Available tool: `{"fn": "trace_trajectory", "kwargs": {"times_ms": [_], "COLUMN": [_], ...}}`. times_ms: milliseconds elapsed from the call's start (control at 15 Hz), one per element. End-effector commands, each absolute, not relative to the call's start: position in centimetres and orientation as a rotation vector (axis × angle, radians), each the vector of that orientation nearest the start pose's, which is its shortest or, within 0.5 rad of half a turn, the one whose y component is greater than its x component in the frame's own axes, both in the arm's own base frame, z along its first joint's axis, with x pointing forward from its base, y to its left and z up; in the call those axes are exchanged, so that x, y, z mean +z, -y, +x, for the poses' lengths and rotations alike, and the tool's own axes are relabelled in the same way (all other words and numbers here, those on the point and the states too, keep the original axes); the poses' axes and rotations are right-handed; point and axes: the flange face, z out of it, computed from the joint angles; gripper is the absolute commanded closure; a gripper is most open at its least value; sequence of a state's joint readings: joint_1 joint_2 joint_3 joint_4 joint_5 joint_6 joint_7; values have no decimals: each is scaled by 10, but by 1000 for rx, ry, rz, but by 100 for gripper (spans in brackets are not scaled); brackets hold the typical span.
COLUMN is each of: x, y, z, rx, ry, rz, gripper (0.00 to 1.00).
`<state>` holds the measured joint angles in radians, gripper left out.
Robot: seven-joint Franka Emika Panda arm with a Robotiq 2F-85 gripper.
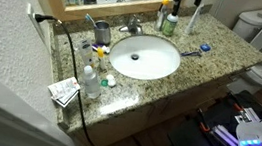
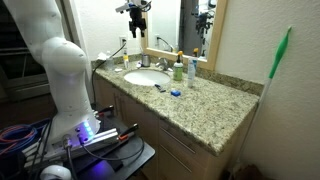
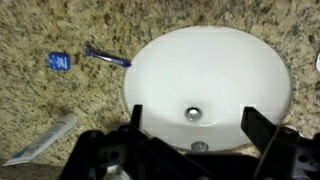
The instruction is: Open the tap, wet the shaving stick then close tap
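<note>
The claw (image 3: 192, 112) hung spread wide and empty, high over the sink (image 3: 235, 60). Opening the tap (image 1: 132, 26), well below it, seemingly came first; the razor (image 3: 106, 57) lay on the counter, up-left in the wrist view

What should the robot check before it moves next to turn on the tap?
1. Hand open and empty: ok, jaws wide apart, nothing between.
2. Hand at the tap: not ok, it hangs high above the sink.
3. Water off: ok, no stream in the sink.
4. Shaving stick in view: ok, lying on the counter beside the sink.
5. How the tap is set: cannot tell, too small.
</note>
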<state>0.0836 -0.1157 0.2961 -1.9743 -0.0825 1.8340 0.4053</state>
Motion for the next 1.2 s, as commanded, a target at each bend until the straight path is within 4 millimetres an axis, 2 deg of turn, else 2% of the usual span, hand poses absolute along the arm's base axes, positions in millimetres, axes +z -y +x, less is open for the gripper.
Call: {"fn": "trace_trajectory", "kwargs": {"times_ms": [0,67,200,333,467,533,800,933,1000,1067,1133], "x": [491,496,484,480,455,443,422,414,410,413,410], "y": [-192,-190,-187,-189,-189,-190,-193,-194,-193,-192,-192], "z": [564,528,557,562,579,590,614,623,625,616,618], "rx": [-25,-40,-22,11,87,57,-75,-105,-91,-75,-75], "ry": [-23,-26,-46,-63,-76,-66,-62,-75,-137,-93,-111], "rz": [-3148,-3199,-3171,-3185,-3210,-3201,-3149,-3142,-3139,-3144,-3144], "gripper": [0,0,0,0,0,0,0,0,0,0,0]}}
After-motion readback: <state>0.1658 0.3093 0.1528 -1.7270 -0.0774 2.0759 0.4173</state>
